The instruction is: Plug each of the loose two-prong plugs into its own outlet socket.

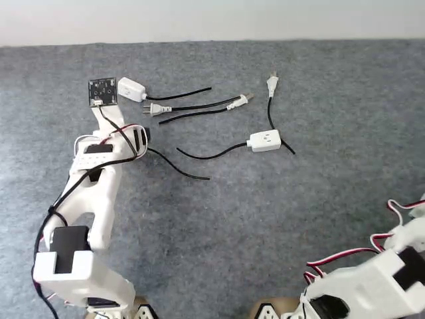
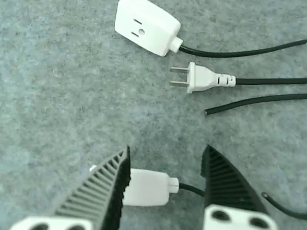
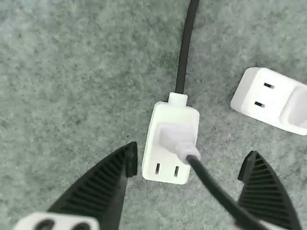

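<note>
Plugs first: one flat white plug [image 2: 199,79] with two bare metal prongs and a ribbed neck lies loose on the fuzzy grey carpet [image 1: 265,219], just past the left claw [image 2: 165,179]. A bit farther from the left claw sits a smooth, rounded socket [image 2: 146,26], slots up, nothing in it.

The left claw is partly open. One of its ribbed black fingers [image 2: 108,187] is over a glossy white block [image 2: 146,188] with a black cord. The other finger is apart from it. The block is a socket.

From above, a second plug [image 1: 242,101] and a third plug [image 1: 271,82] lie well apart from the left claw. A boxy socket [image 1: 264,140] is over there too, on thin black cord.

The right claw [image 3: 192,151] is gaping, above a slab socket [image 3: 165,124]. That one has a seated plug [image 3: 175,139] pushed into one pair of slots, and the other pair is bare. Another white socket [image 3: 266,100] lies near it. No telling how far that lot is from the left claw.
</note>
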### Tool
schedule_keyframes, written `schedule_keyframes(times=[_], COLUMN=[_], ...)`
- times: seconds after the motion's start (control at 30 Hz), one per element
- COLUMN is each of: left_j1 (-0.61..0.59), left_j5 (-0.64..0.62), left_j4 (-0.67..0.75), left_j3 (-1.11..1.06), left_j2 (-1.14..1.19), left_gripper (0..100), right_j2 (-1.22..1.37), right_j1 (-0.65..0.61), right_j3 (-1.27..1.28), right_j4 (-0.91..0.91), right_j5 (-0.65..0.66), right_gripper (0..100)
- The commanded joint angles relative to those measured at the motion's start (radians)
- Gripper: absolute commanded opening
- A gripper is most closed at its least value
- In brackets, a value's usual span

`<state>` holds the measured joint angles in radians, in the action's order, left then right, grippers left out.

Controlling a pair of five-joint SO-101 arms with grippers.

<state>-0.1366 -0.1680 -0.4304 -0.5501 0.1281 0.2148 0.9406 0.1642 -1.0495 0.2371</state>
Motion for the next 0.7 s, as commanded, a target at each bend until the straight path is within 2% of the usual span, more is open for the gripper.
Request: schedule_keyframes(times=[0.0,0.13,0.3,0.53,0.67], left_j1=[-0.040,-0.086,-0.089,-0.084,-0.055], left_j5=[-0.058,-0.110,-0.109,-0.110,-0.132], left_j4=[-0.003,-0.037,-0.210,-0.222,-0.224], left_j3=[0.073,0.171,0.375,0.604,0.725], left_j2=[-0.020,0.006,0.101,0.293,0.404], left_gripper=[23,23,23,23,23], right_j2=[-0.015,-0.015,-0.015,-0.013,-0.015], right_j1=[-0.010,-0.031,-0.079,-0.154,-0.240], right_j3=[-0.055,-0.077,-0.135,-0.137,-0.110], right_j4=[-0.013,-0.062,-0.173,-0.225,-0.234], right_j5=[0.006,-0.011,-0.037,-0.040,-0.040], right_gripper=[32.6,32.5,32.5,32.5,32.5])
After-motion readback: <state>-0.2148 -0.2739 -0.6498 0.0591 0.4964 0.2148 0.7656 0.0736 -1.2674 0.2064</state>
